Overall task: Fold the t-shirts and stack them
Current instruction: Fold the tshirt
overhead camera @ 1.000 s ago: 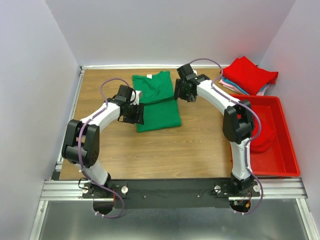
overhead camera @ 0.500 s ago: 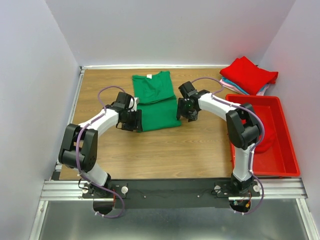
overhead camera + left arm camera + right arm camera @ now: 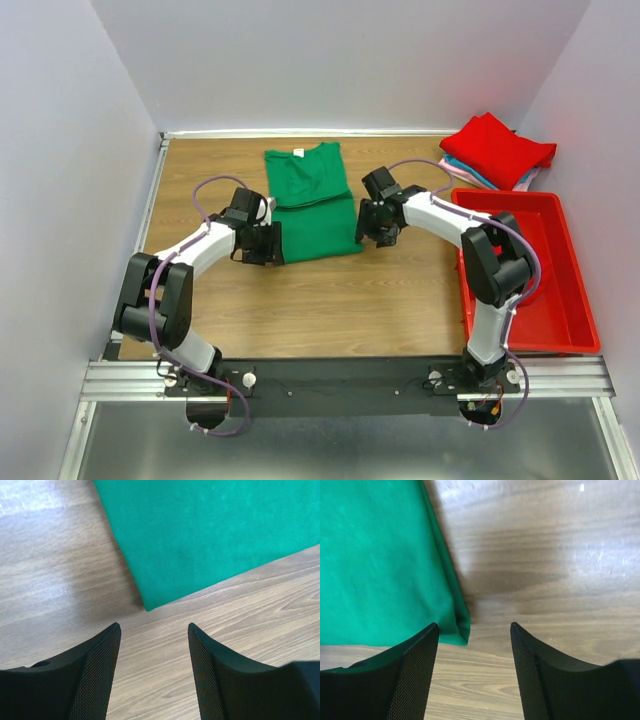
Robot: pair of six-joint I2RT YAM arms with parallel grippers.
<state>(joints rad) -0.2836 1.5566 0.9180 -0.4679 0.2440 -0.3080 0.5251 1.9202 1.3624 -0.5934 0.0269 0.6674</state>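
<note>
Flanking the near hem of the green t-shirt (image 3: 312, 200), the two arms are each hovering at one of its near corners. The left end effector (image 3: 268, 243) is sitting at the near-left corner and the right end effector (image 3: 375, 228) at the near-right one.

The shirt is lying flat on the table (image 3: 300, 300). Its long axis is running from the near hem away to the white neck label (image 3: 297, 153) at the far end, so neither arm is nearer: each has its own corner.

Both end effectors are standing spread, pinching nothing. In the left wrist view the corner (image 3: 147, 607) is lying just ahead of the gap between the fingers. In the right wrist view the corner (image 3: 464, 637) is lying ahead and toward the left finger, with bare wood filling the rest of the gap.

Whether any fingertip is touching the table is not showing. How many layers are meeting at each corner is also hard to make out.

A stack of folded t-shirts (image 3: 497, 150), red on top, is resting well apart at the far right. The right arm is partly covering something red inside the red bin (image 3: 505, 193).
</note>
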